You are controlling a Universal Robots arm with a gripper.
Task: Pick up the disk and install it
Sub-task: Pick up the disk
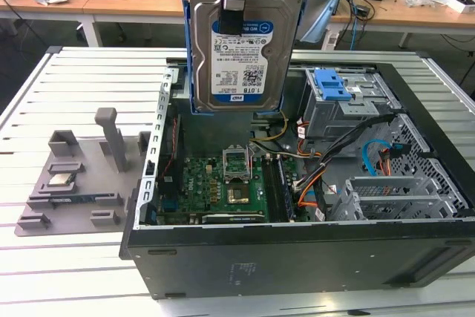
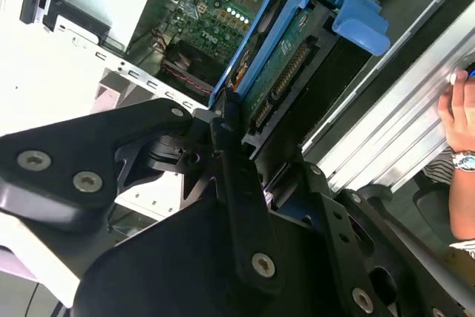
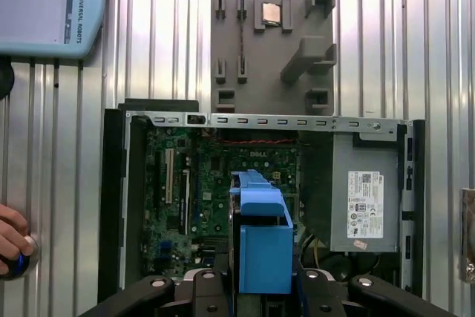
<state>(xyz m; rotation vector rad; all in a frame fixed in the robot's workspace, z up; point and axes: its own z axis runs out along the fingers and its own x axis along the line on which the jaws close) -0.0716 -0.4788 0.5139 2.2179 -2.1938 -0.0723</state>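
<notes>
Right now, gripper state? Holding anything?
Gripper: shut on the disk, which hangs upright above the open computer case.

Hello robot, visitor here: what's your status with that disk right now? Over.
Gripper shut on the disk. Disk upright above open computer case, not installed. Person's hand at table edge, clear of case.

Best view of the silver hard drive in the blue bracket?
Exterior view: the silver metal hard drive faces it, label visible. Second wrist view shows its connector edge; first wrist view, the blue bracket end-on.
</notes>
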